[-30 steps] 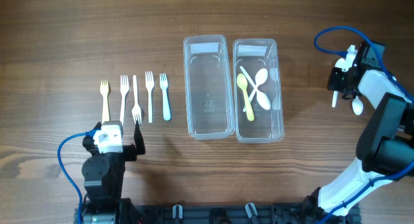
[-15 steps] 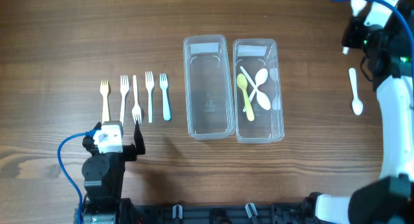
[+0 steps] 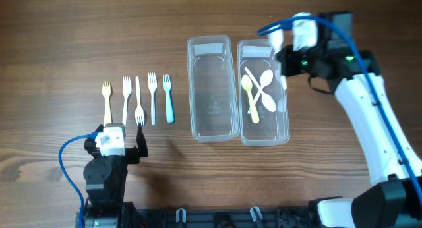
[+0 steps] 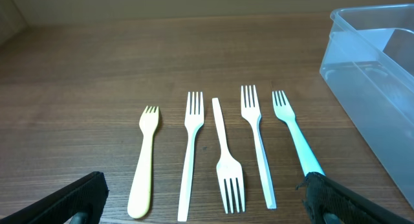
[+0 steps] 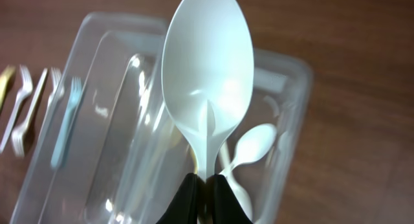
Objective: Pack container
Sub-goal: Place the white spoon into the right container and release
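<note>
My right gripper [image 5: 206, 180] is shut on the handle of a white spoon [image 5: 207, 75], bowl pointing away from me. It hangs over the right clear container [image 3: 285, 126], near that container's far end; from above the gripper [image 3: 287, 62] sits at the container's right rim. Inside lie a yellow-green spoon [image 3: 251, 101] and white spoons [image 3: 266, 89]. The left clear container [image 3: 213, 132] holds nothing. Several forks lie in a row at the left: yellow [image 4: 145, 166], white [image 4: 190, 153], a reversed white one [image 4: 228, 166], pale [image 4: 257, 153] and blue [image 4: 296, 143]. My left gripper [image 4: 206, 197] rests open just short of them.
Blue cables trail from both arms [image 3: 66, 155]. The left container's corner [image 4: 362, 68] stands at the right of the fork row. The right arm's white links [image 3: 372, 129] cross the table's right side.
The right arm has swung from the table's far right edge leftwards to above the right container, carrying the white spoon. The left arm has not moved.
</note>
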